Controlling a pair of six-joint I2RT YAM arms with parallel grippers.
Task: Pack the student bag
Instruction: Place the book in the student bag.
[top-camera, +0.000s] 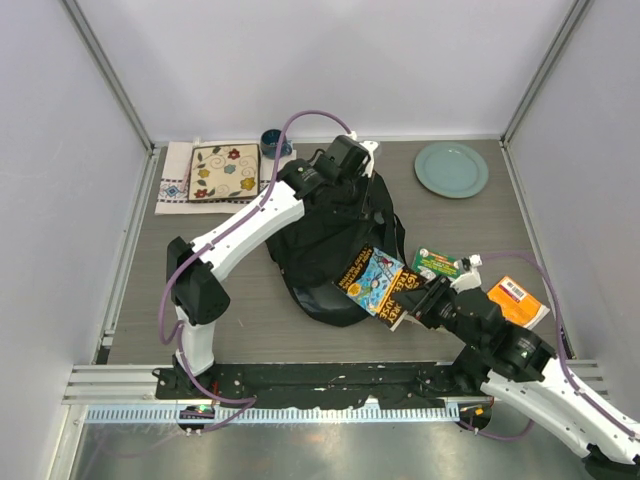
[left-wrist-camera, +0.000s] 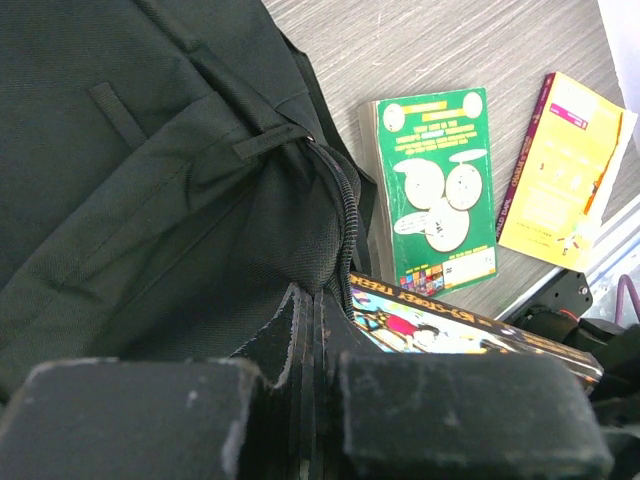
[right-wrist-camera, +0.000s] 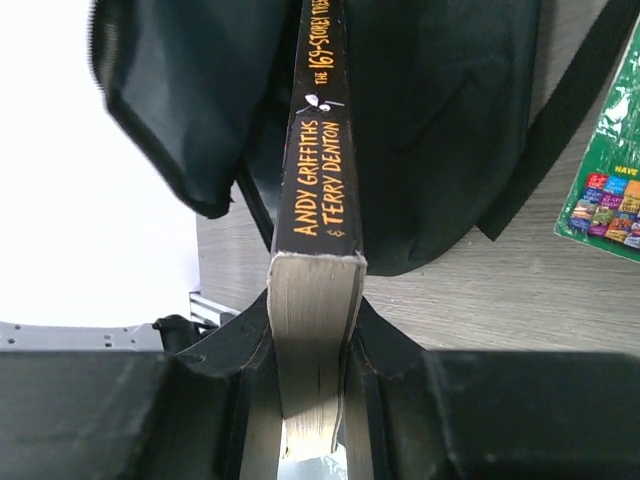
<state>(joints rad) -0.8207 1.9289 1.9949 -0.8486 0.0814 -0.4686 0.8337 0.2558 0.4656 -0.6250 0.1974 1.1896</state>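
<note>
The student bag (top-camera: 325, 240) is a large black backpack lying mid-table. My left gripper (top-camera: 345, 185) is at its far end and is shut on the fabric edge by the zipper (left-wrist-camera: 340, 200); its closed tips (left-wrist-camera: 315, 305) pinch the cloth. My right gripper (top-camera: 420, 302) is shut on a black-spined paperback (top-camera: 378, 280) with a colourful cover, held roughly flat with its far end at the bag's opening. In the right wrist view the book (right-wrist-camera: 320, 190) sits between the fingers (right-wrist-camera: 230, 350), with the bag (right-wrist-camera: 440, 120) just beyond. The book also shows in the left wrist view (left-wrist-camera: 450, 325).
A green book (top-camera: 437, 264) and an orange-yellow book (top-camera: 517, 298) lie on the table right of the bag; both show in the left wrist view (left-wrist-camera: 440, 195), (left-wrist-camera: 565, 180). A teal plate (top-camera: 451, 168) is far right. A patterned tile (top-camera: 224, 171) on a cloth and a blue cup (top-camera: 275, 142) are far left.
</note>
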